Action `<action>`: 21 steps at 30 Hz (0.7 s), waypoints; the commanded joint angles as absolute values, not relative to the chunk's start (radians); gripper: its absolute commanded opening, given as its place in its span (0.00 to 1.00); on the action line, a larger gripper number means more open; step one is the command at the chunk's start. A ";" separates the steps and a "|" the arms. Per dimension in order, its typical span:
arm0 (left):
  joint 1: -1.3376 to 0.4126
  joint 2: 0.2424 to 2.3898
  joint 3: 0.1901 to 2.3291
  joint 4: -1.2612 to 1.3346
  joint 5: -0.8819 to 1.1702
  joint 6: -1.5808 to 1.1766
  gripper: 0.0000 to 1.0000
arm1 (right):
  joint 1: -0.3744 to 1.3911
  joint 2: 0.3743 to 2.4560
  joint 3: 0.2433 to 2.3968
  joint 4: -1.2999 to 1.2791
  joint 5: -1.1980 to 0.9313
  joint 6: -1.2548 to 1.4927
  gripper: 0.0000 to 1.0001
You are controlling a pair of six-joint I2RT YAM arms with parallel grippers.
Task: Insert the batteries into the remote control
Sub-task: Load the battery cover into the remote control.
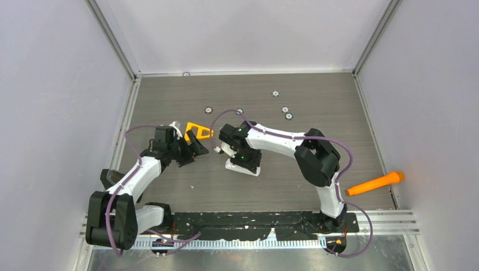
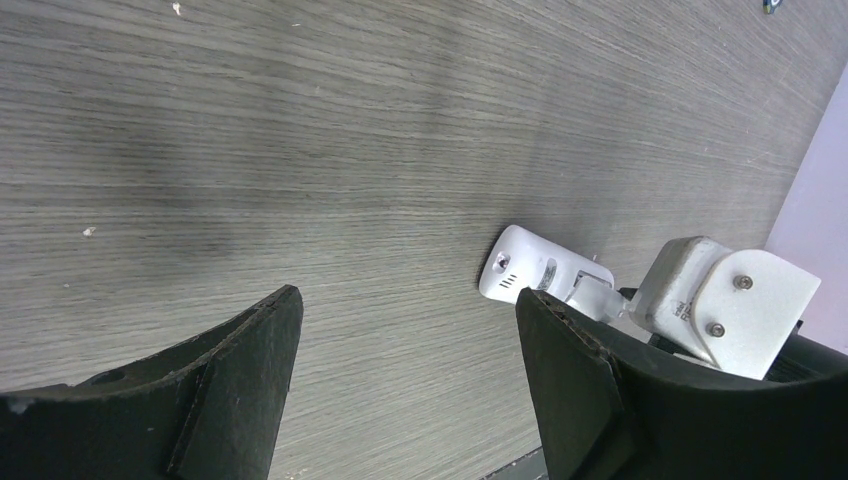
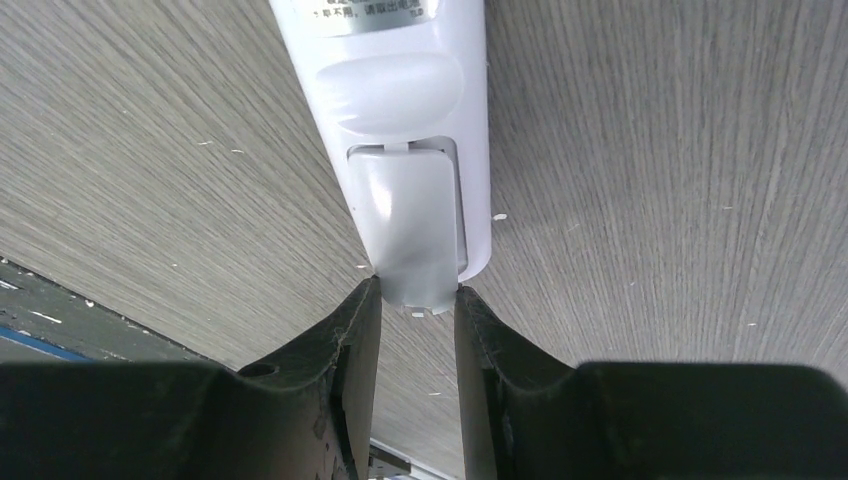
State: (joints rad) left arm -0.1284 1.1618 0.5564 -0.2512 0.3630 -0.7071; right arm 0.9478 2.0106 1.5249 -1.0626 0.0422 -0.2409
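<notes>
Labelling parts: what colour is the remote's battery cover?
White, matching the remote control body; battery cover shows best in the right wrist view.

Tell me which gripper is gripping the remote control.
The right gripper: it is pinched on the battery-cover end of the remote control, while the left gripper hangs open nearby, holding nothing.

At the top edge of the right wrist view, a silvery label point(image 3: 378, 12) on the plain white back of the remote control point(image 3: 405, 110) bore two lines of small dark Chinese characters, cut off by the frame and too blurred to read.
</notes>
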 commanded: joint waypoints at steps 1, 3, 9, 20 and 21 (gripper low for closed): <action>-0.120 1.139 0.557 -0.226 0.378 -0.715 0.80 | 0.929 2.012 1.568 -1.077 0.022 -0.209 0.17; -0.120 1.138 0.557 -0.228 0.379 -0.715 0.80 | 0.921 2.011 1.569 -1.074 0.015 -0.205 0.18; -0.120 1.138 0.557 -0.227 0.379 -0.715 0.80 | 0.916 2.016 1.572 -1.082 0.014 -0.212 0.19; -0.120 1.145 0.557 -0.227 0.379 -0.715 0.80 | 0.929 1.997 1.568 -1.086 -0.058 -0.254 0.21; -0.120 1.146 0.557 -0.226 0.379 -0.716 0.80 | 0.930 2.003 1.570 -1.087 -0.055 -0.253 0.21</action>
State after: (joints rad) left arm -0.1284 1.1618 0.5564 -0.2512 0.3630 -0.7071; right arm 0.9169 2.0148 1.5337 -1.0714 -0.0280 -0.2352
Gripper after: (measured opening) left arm 0.797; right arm 0.355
